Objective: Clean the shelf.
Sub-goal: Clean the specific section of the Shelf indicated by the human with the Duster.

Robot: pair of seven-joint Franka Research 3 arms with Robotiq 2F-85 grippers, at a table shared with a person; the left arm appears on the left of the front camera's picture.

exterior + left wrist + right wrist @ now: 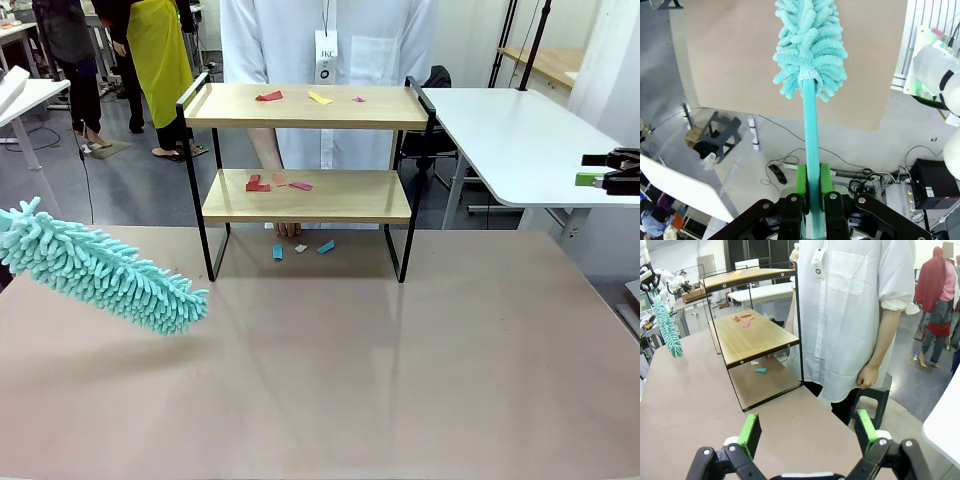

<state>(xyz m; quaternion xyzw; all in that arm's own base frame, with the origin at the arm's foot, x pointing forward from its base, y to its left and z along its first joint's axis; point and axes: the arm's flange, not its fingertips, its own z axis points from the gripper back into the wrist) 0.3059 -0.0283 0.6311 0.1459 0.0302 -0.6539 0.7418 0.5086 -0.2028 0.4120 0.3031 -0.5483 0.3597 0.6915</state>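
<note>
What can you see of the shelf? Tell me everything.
The shelf is a small two-tier rack: two light wooden boards in a thin black metal frame, with raised side rails at the top. It stands upright on the brown table, near its far edge, directly in front of a person in a white shirt. Small paper scraps lie on it: red, yellow and pink on the top board, red and pink on the lower one. Blue and white bits lie on the table beneath it.

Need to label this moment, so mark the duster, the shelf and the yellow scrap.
duster [100, 268], front view, middle of the fluffy head.
shelf [300, 120], front view, front edge of the top board.
yellow scrap [320, 98], front view, centre of the scrap on the top board.
</note>
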